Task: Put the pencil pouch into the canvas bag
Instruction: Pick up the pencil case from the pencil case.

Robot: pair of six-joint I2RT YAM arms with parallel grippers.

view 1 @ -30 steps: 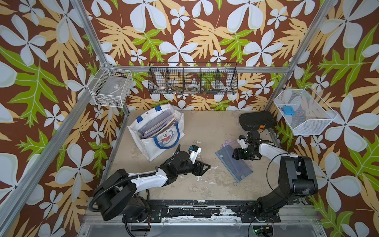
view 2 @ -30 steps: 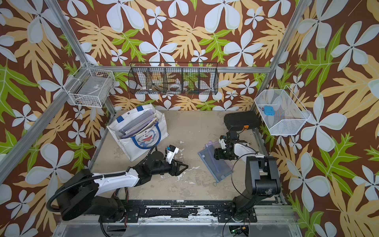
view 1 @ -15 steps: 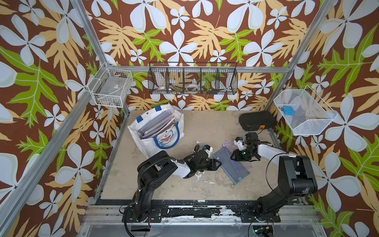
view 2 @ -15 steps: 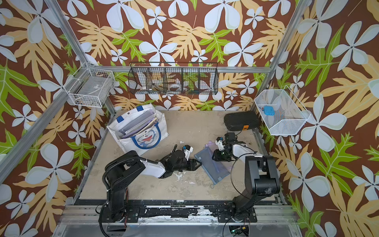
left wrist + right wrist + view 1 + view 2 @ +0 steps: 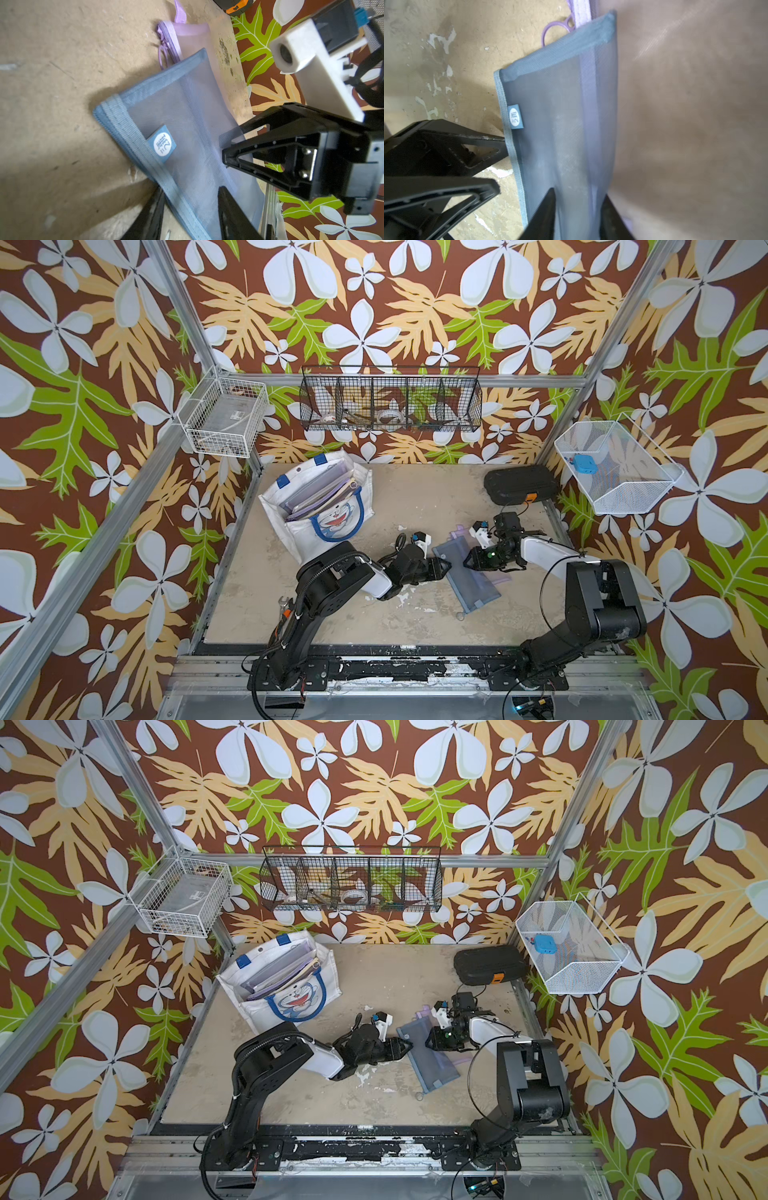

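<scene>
1. The pencil pouch [image 5: 467, 578], of blue mesh, is seen flat on the table [image 5: 415, 497] right of centre, partly overlapping a purple pouch [image 5: 460, 530]. It lies about where it lay a second earlier.
2. The canvas bag [image 5: 320, 506] is found upright at the rear left, well apart from the pouch and unmoved. Folders [image 5: 316, 489] are standing in it, and the pouch is not yet inside.
3. The left gripper [image 5: 445, 565] has been brought to the pouch's near hem. A second ago it was held well short of it, beside the bag's front corner. The left arm is now stretched low, where it was held higher before.
4. In the left wrist view the left jaws are seen parted astride the hem, with one finger [image 5: 230, 214] over the mesh below the label [image 5: 162, 144]. Nothing is clasped by them.
5. The right gripper [image 5: 468, 562] is little shifted and is set at the pouch's opposite long edge. Its jaws are drawn narrow about that edge, but whether the mesh is pinched cannot be told.
6. The black hard case [image 5: 521, 490] is left at the rear right, untouched.
</scene>
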